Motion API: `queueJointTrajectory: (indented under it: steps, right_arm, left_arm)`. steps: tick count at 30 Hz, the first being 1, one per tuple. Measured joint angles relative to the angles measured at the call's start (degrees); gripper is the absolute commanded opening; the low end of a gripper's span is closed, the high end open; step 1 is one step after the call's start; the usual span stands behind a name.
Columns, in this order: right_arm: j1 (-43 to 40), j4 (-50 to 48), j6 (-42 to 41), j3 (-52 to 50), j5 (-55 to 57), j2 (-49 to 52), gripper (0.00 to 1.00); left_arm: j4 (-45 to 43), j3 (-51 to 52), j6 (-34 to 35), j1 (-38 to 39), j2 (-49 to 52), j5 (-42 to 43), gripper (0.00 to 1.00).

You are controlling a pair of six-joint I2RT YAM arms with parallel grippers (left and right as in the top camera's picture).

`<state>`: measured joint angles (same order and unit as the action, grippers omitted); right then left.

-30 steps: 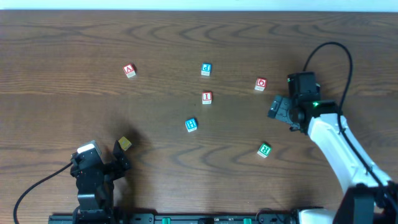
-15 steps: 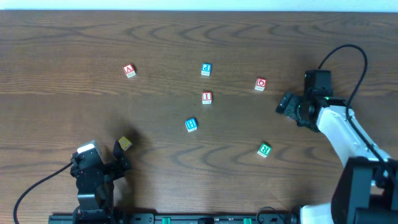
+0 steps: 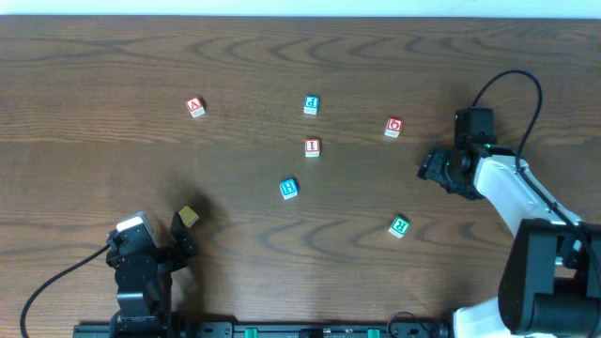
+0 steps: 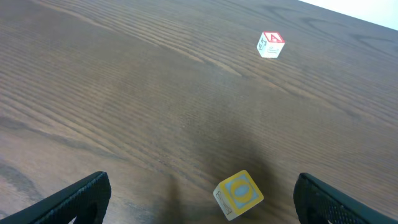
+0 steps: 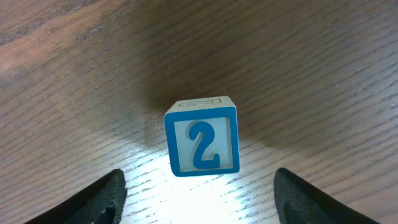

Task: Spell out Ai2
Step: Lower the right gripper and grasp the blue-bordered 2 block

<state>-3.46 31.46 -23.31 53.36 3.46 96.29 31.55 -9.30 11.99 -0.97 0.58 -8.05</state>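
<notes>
My right gripper (image 5: 200, 190) spread either side of the 2 cube (image 5: 202, 137) at frame centre, not touching it, digit upright facing my camera, left gripper (image 4: 202, 194) spread wide.

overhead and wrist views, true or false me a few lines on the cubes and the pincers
1. The 2 cube stands between the right pincer fingers, untouched. True.
2. The A cube touches the I cube. False: they lie well apart.
3. The left pincer grips the yellow cube. False: it is open and the cube lies loose on the table.
4. The P cube lies beyond the I cube, toward the far edge. True.
</notes>
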Motion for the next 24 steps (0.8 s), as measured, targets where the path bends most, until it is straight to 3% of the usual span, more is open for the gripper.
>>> queueJointTrajectory:
  steps: [7, 17, 24]
  right_arm:
    - [0.00, -1.95, 0.52, 0.00, 1.07, 0.94, 0.67]
    - [0.00, -2.12, 1.14, 0.04, 2.62, 1.16, 0.44]
    - [0.00, -2.12, 1.22, 0.04, 2.75, 1.16, 0.40]
  left_arm:
    - [0.00, 0.00, 0.00, 0.00, 0.00, 0.00, 0.95]
    - [0.00, 0.00, 0.00, 0.00, 0.00, 0.00, 0.95]
    - [0.00, 0.00, 0.00, 0.00, 0.00, -0.02, 0.95]
